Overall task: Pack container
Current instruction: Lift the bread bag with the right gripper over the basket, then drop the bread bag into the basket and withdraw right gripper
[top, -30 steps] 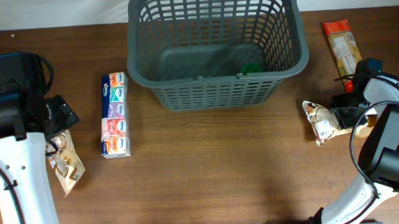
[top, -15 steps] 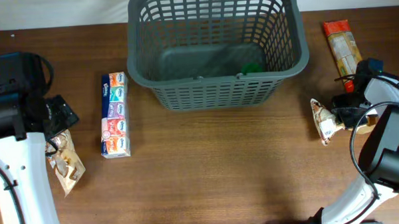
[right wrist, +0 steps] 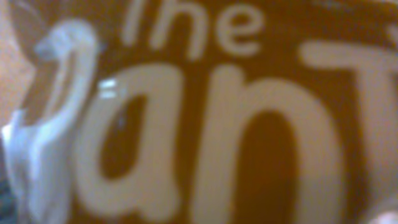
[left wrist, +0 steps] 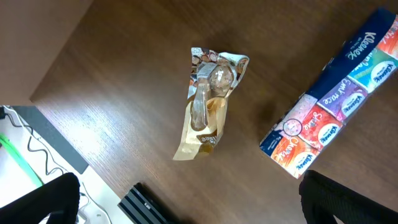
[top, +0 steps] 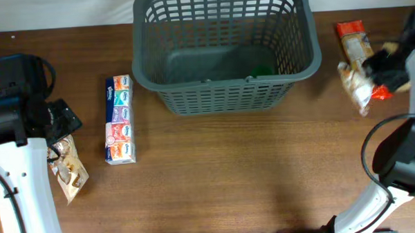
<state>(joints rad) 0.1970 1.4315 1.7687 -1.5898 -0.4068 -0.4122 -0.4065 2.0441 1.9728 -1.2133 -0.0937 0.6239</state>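
Note:
The container (top: 221, 99), a large dark grey slotted basket, stands at the far middle of the table with something green (top: 263, 71) inside. My right gripper (top: 370, 69) is shut on a brown-and-white snack packet (top: 355, 87) and holds it in the air to the right of the basket. In the right wrist view that packet (right wrist: 217, 112) fills the frame as a blur of white letters on brown. My left gripper (left wrist: 193, 202) is open above the table at the left, with a second snack packet (left wrist: 208, 102) beyond its fingers.
A long multicoloured tissue pack (top: 120, 119) lies left of the basket, also seen in the left wrist view (left wrist: 336, 106). An orange packet (top: 353, 39) lies at the far right, partly under the held packet. The left snack packet (top: 69, 166) sits near the left edge.
My right gripper closed on the snack packet, lifted it off the table and carried it toward the far side. The left arm has not moved.

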